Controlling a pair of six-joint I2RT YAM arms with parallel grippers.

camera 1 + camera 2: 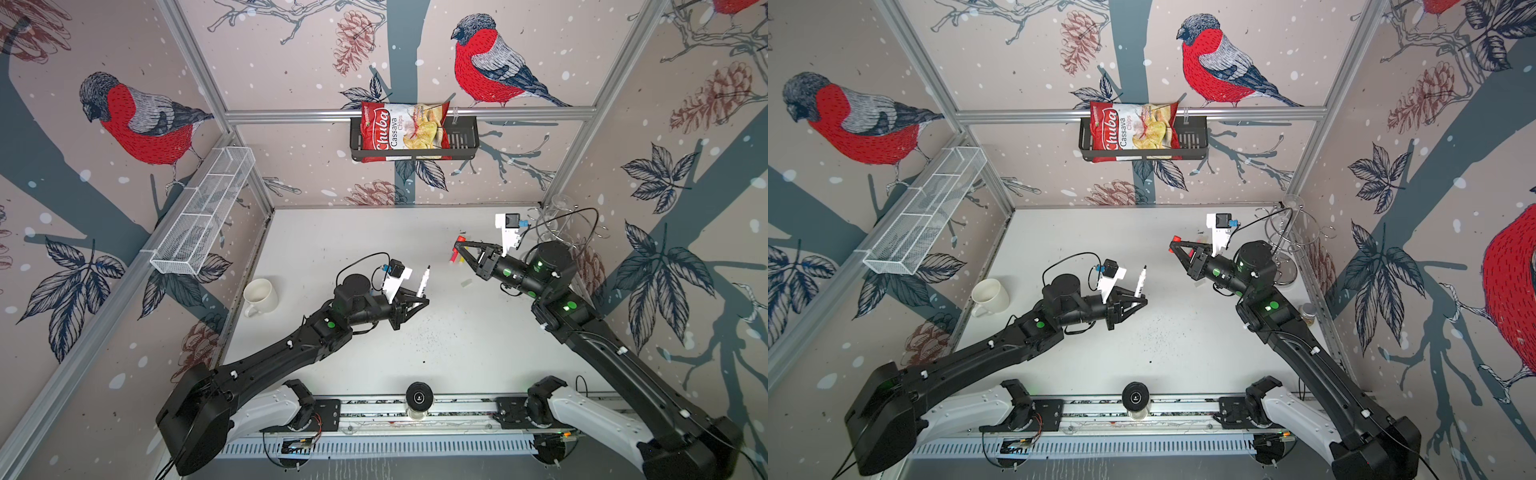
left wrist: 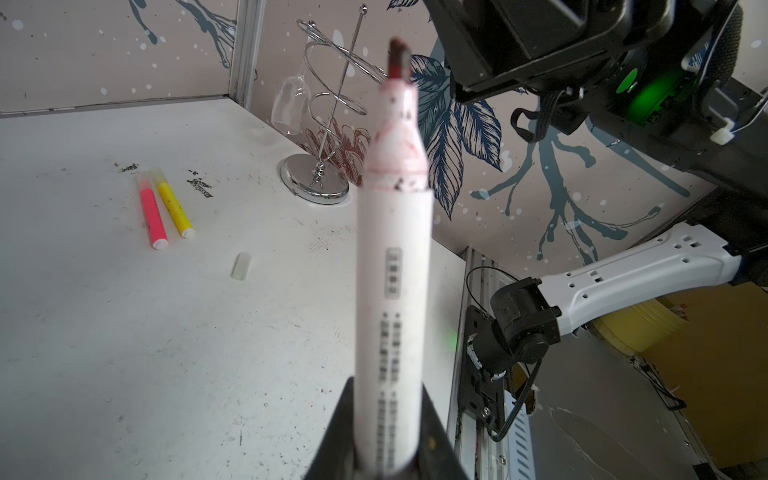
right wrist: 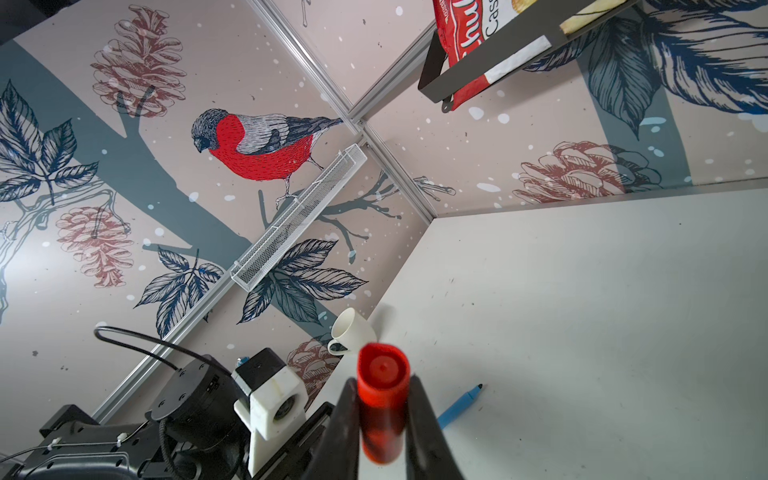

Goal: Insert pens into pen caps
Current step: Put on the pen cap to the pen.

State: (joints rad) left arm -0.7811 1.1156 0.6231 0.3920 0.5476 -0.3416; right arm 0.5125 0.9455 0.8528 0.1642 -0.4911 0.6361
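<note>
Overhead, the white table (image 1: 374, 257) carries a cream mug (image 1: 259, 295) near its left wall. Above the table's middle, the left gripper (image 1: 423, 297) pinches the white pen (image 1: 424, 281) low on its barrel, its dark nib bare. The right gripper (image 1: 458, 246), raised toward the far right, is clamped on the red cap (image 1: 460, 240). The pink pen (image 2: 153, 216) and yellow pen (image 2: 175, 208) lie side by side on the table. The blue pen (image 3: 459, 405) lies there too, nib bare. One translucent cap (image 2: 241, 266) rests alone near the pair.

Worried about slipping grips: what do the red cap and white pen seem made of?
Red cap: probably smooth moulded plastic, with a soft sheen and a moulding dimple on its end. White pen: likely opaque plastic, lightly glossy, printed text on the barrel.
</note>
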